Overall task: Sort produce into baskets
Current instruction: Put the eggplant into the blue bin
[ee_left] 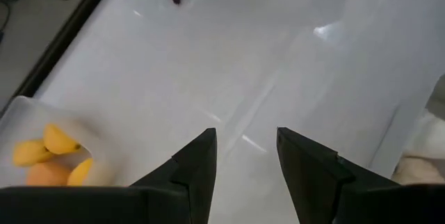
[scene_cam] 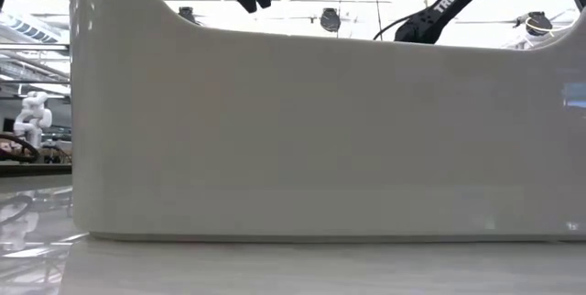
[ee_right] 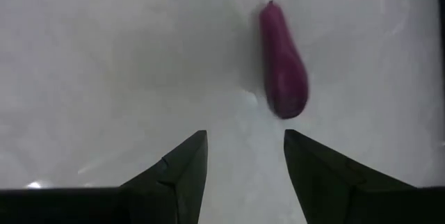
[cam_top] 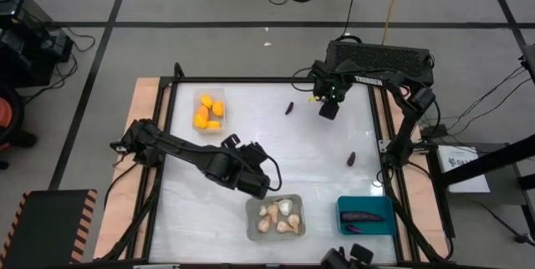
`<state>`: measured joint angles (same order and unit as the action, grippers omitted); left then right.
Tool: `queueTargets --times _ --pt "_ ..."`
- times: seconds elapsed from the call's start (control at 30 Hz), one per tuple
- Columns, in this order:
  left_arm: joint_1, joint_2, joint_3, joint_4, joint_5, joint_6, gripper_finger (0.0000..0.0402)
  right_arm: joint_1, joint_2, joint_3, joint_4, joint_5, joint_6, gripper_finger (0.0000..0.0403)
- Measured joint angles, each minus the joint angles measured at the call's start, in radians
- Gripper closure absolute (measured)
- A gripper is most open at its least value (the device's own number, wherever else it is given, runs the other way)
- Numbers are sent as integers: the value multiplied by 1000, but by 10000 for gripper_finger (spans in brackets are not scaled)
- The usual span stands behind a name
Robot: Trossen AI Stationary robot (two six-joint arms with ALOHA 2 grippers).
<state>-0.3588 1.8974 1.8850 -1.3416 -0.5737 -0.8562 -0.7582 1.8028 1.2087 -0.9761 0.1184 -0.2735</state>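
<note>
My right gripper (cam_top: 328,109) (ee_right: 245,133) hovers open and empty over the table's far middle. A dark purple eggplant (ee_right: 283,60) lies on the table just past its fingertips. One eggplant (cam_top: 289,108) lies to that gripper's left and another (cam_top: 352,159) nearer the right edge. My left gripper (cam_top: 259,187) (ee_left: 245,132) is open and empty, just to the far left of the grey bin (cam_top: 276,217) that holds garlic bulbs. The clear bin (cam_top: 209,110) holds orange-yellow pieces (ee_left: 49,158). The teal bin (cam_top: 365,215) holds eggplants.
A black vented box (cam_top: 380,56) sits at the far right, behind the right arm. In the low view a pale bin wall (scene_cam: 320,130) fills nearly the whole picture. The white table top between the three bins is bare apart from the two loose eggplants.
</note>
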Motion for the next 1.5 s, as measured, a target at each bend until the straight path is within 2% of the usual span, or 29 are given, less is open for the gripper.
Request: queueTargets --times 0.33,0.53,0.73,0.83,0.97,1.13,1.27,1.4,1.5 --pt "1 0 -109 165 82 -3 242 0 6 0 130 20 -140 220" --pt "-2 -1 -113 239 111 -2 242 -9 48 0 141 17 -165 220" --pt "-2 -29 -109 389 245 78 242 -21 124 6 136 19 -158 220" --pt "-3 -56 -91 391 255 113 242 -19 146 7 129 34 -137 222" --pt "-6 -152 -88 351 187 138 242 -17 145 6 120 33 -123 249" --pt "-26 -308 -88 269 31 134 242 -17 115 2 84 25 -71 314" --pt "-47 -427 -87 236 -41 176 242 -8 79 -6 19 -13 -9 360" --pt "-48 -525 -111 189 -89 210 242 21 19 -1 -33 -113 78 372" --pt "-26 -604 -184 186 -131 218 242 65 -28 -10 -85 -173 168 365"
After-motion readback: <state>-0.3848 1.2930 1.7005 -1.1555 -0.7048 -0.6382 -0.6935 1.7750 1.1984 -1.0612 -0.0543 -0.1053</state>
